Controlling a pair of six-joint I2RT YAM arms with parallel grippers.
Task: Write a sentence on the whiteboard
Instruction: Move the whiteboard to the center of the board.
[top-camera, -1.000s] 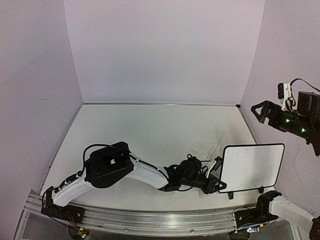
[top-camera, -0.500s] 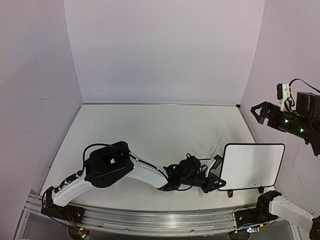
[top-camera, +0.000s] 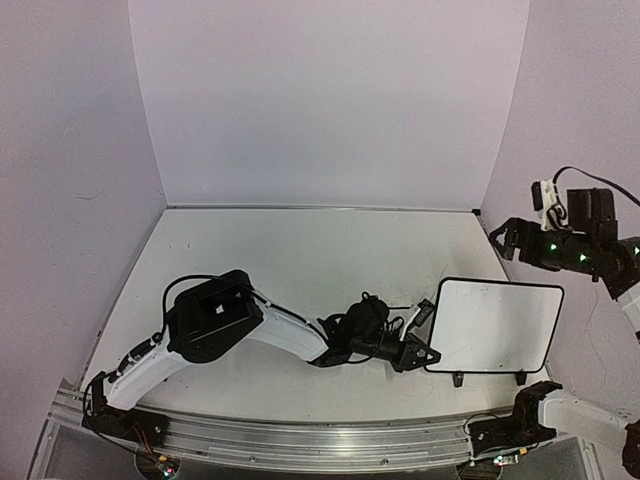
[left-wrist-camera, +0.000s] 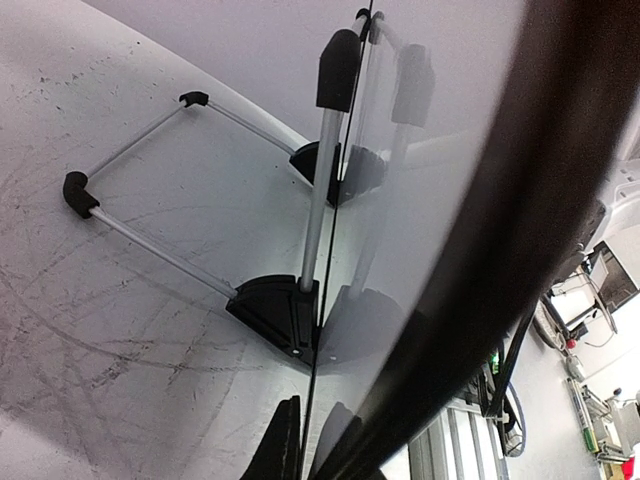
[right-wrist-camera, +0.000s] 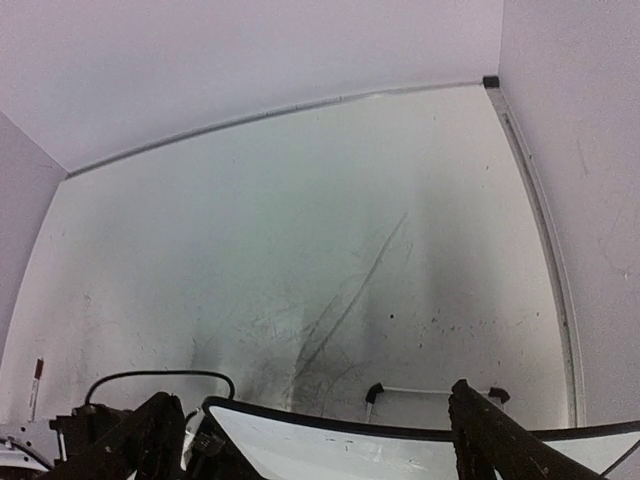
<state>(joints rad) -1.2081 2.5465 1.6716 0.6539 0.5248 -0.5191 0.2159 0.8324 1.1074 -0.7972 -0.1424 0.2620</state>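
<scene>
Since the left jaws came together: left gripper (top-camera: 417, 347) is clamped on the left edge of the whiteboard (top-camera: 495, 325), low by the corner; the board has slid left and away from the near edge with it, and now sits slightly skewed
Meaning for the task: board looks to be getting positioned, not written on; its face reads blank from above, no sentence on it, a marker lies on the table at the left edge of the right wrist view; judged early in the job
Whiteboard, place: right part of the tabletop (top-camera: 300, 260), near side; its two feet (top-camera: 457, 380) point toward the arm bases
Right gripper (top-camera: 506, 240): raised, beyond the board's far right corner; holding nothing, jaws spread wide; it has dropped lower and drifted left
Left wrist view alone: whiteboard (left-wrist-camera: 400, 230) seen edge-on and very close; stand legs (left-wrist-camera: 150, 250) splayed out behind it on the scuffed table; the grip itself mostly cut off at the bottom of the frame
Right wrist view alone: its fingers (right-wrist-camera: 480, 440) well apart, looking down over the board's top edge (right-wrist-camera: 330, 450); dark streaks on the far tabletop, plainer here than from above
</scene>
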